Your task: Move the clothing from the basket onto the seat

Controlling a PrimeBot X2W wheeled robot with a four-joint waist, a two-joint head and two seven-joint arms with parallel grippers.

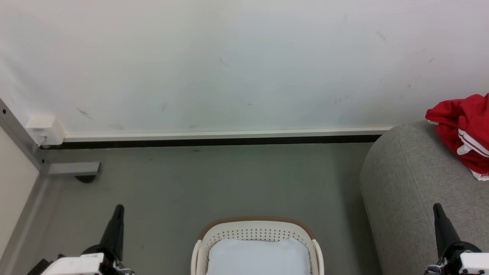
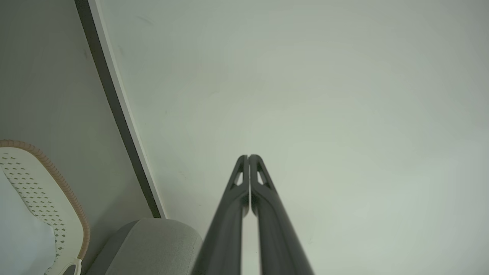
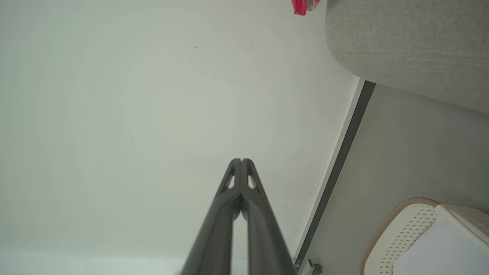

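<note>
Red clothing with white stripes lies bunched on the grey seat at the right edge; a scrap of the clothing shows in the right wrist view above the seat. The white basket with a brown rim stands on the floor at bottom centre, holding a pale blue-white pad. My left gripper is shut and empty, left of the basket. Over the seat's front, my right gripper is shut and empty. Both wrist views show the shut grippers pointing at the wall.
A white wall with a dark skirting strip runs behind the basket. A grey metal frame foot and a white socket box sit at the left. Grey floor lies between basket and wall.
</note>
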